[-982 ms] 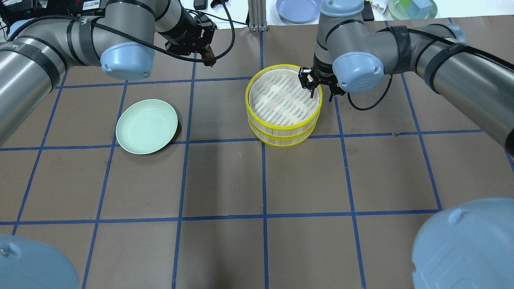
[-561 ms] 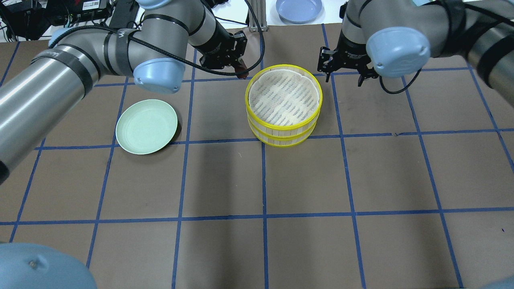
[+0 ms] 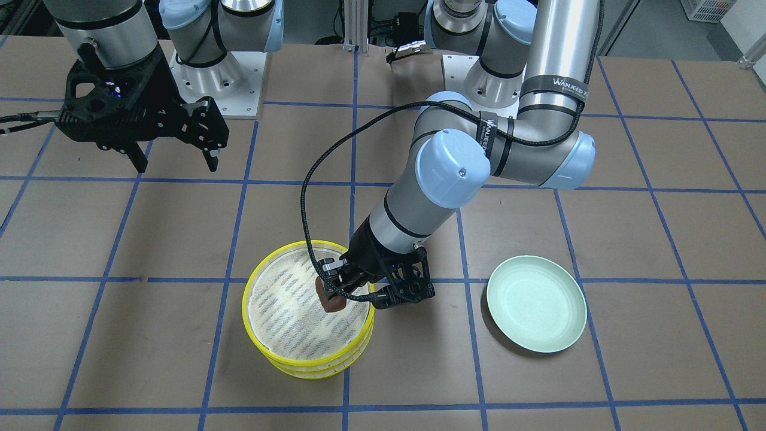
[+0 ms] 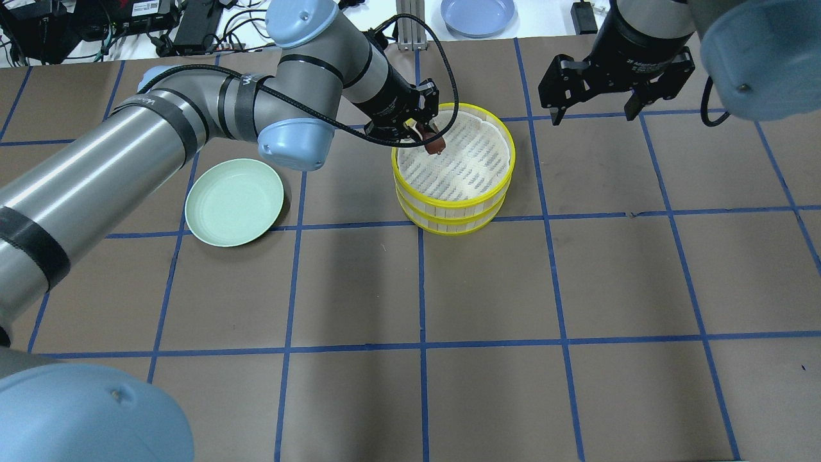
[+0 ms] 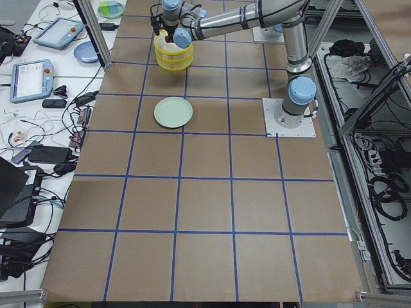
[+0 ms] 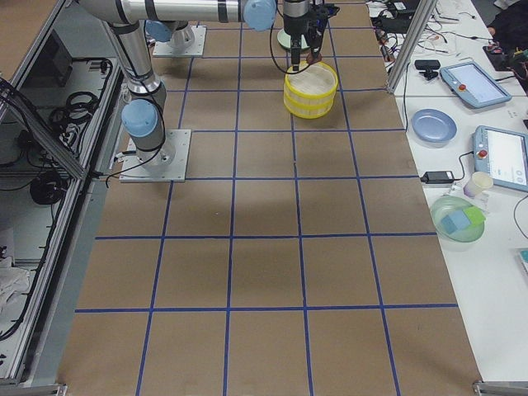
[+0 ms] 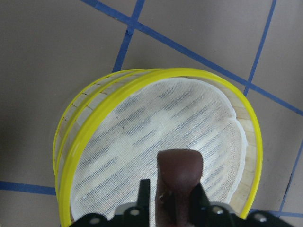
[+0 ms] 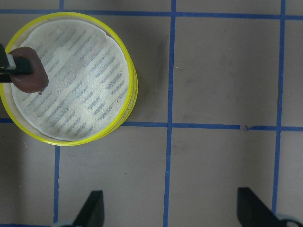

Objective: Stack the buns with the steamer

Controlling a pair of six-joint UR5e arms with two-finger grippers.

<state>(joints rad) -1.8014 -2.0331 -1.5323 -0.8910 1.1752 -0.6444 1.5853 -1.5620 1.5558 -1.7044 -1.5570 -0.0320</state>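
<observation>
Jaws of left gripper (image 4: 428,136) clamped on the reddish-brown bun (image 4: 434,147), held over the top tier of the steamer (image 4: 457,202) near its 11 o'clock rim; two tiers stacked on the bench (image 4: 487,289). Farther back at steamer's 2 o'clock, right gripper (image 4: 593,114) hangs with jaws wide apart.

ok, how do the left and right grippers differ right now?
Load: the left gripper is shut on the dark bun; the right gripper is open and empty.
Place: the left gripper hangs over the steamer, near its rim; the right gripper is off to the side of it, over the table.
Height: the left gripper sits low; the right gripper looks higher.
Both are black and point down.
</observation>
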